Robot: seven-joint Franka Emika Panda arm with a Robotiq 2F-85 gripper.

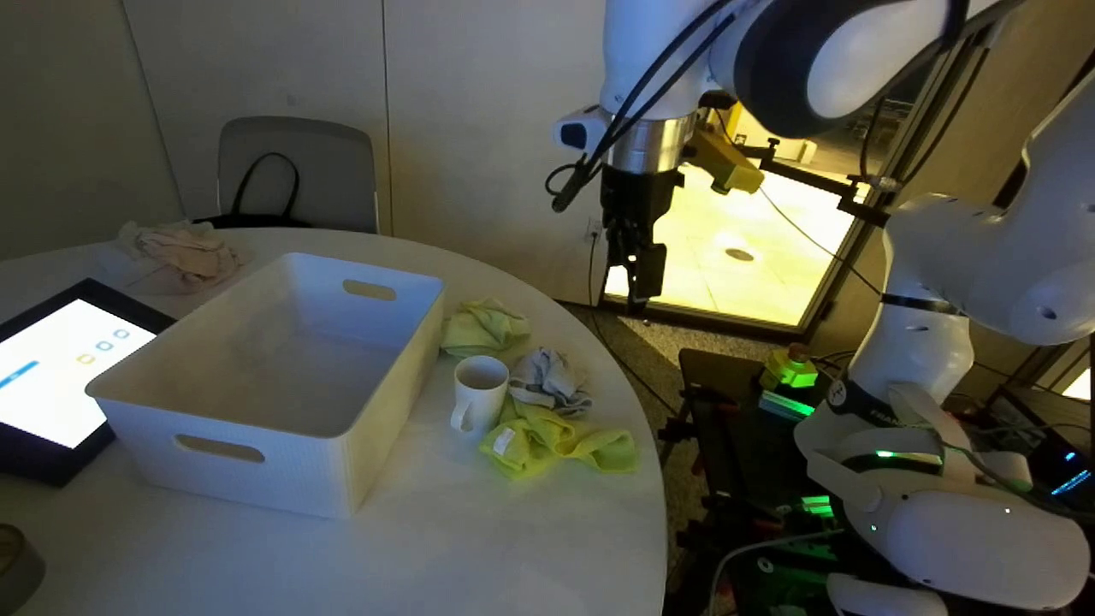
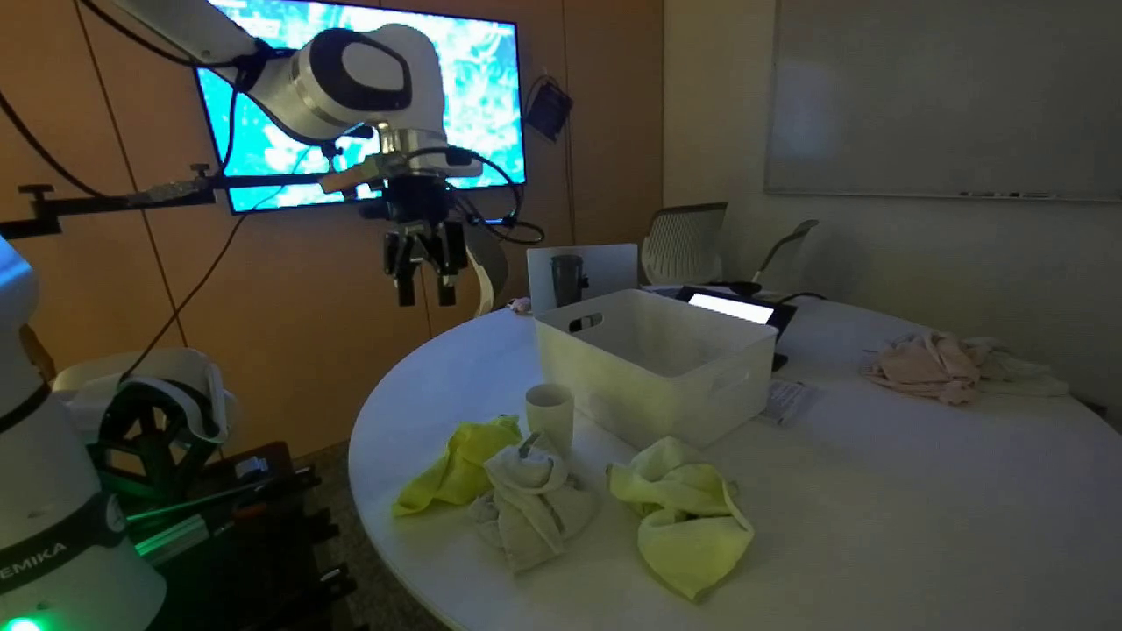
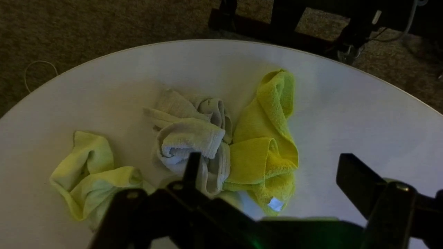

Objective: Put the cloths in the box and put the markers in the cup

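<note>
My gripper (image 1: 640,282) (image 2: 427,294) (image 3: 270,162) hangs high over the table edge, its jaws wide apart with nothing held. Below it in the wrist view lie a yellow-green cloth (image 3: 263,148) with a white tag, a grey-white cloth (image 3: 188,138) touching it, and a paler yellow-green cloth (image 3: 97,173) apart to the side. Beside them stands the white cup (image 1: 479,398) (image 2: 550,412), upright, no marker seen in it. The white box (image 1: 291,479) (image 2: 614,394) is close by; its visible inside in an exterior view holds nothing. The markers cannot be made out in any view.
A dark-framed tablet (image 1: 68,368) lies against the far side of the box. Pinkish crumpled fabric (image 1: 184,252) (image 2: 929,368) rests farther along the table. A dark tumbler (image 2: 567,279) stands behind the box.
</note>
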